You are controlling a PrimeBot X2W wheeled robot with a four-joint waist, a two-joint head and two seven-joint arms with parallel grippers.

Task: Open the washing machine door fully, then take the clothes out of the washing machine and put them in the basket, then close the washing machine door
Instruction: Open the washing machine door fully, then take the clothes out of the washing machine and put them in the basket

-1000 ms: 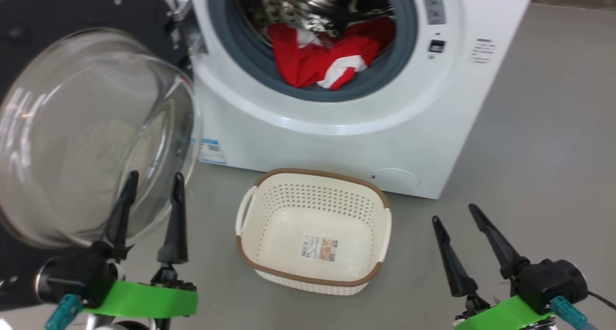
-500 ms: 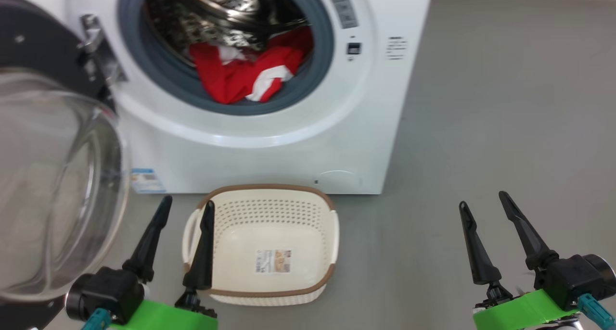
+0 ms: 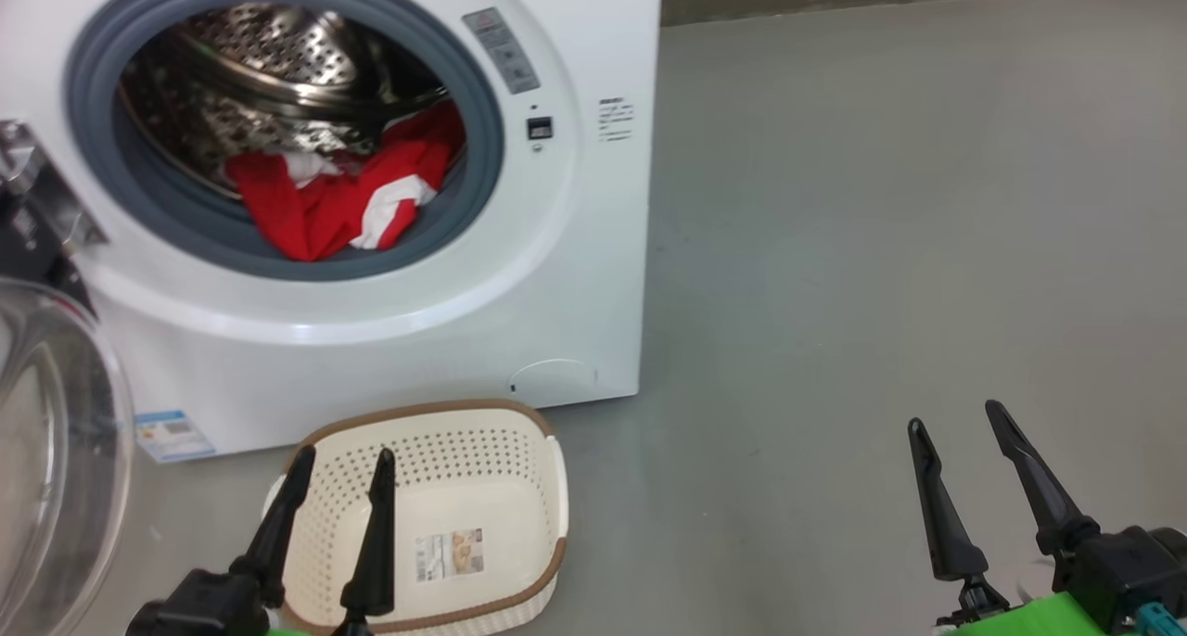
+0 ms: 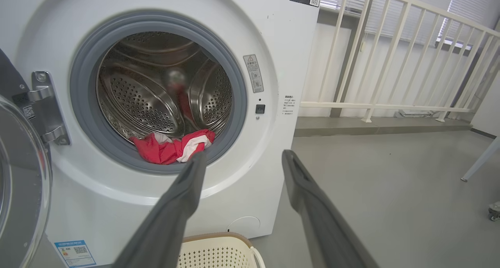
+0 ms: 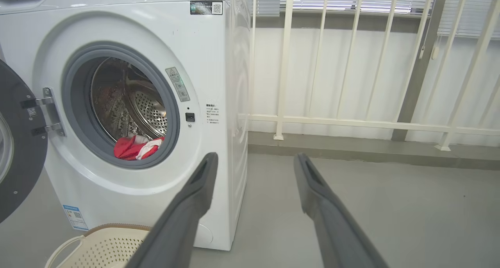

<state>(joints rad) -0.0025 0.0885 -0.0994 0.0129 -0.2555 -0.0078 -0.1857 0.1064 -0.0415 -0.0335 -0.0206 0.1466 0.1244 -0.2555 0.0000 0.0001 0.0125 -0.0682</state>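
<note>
- The washing machine (image 3: 593, 293) stands on a grey floor (image 3: 881, 200), its round mouth uncovered and ringed by a grey gasket (image 3: 102, 89)
- The washing machine door (image 3: 46, 451) is swung out on a metal hinge (image 3: 37, 200) at the left of the opening; in the head view its bulging glass bowl shows at the left edge, and in the right wrist view its black ring stands beside the mouth
- The clothes (image 3: 315, 214) lie in a red-and-white heap at the bottom front of the perforated steel drum (image 3: 260, 52), with the nearest fold resting on the lower lip of the gasket
- The basket (image 3: 501, 469) sits on the floor just in front of the machine, below the opening, with a paper label (image 3: 449, 554) on its floor
- The left gripper (image 3: 344, 454) hangs over the near left part of the basket, its two dark fingers spread apart and gripping nothing, pointing toward the machine
- The right gripper (image 3: 955, 415) hangs over bare floor, well to the right of the basket and the machine, its fingers likewise spread wide and holding nothing
- A small blue sticker (image 3: 172, 435) sits low on the machine's front, near the door glass
- A cream railing (image 5: 351, 65) runs behind the machine and off to its right
</note>
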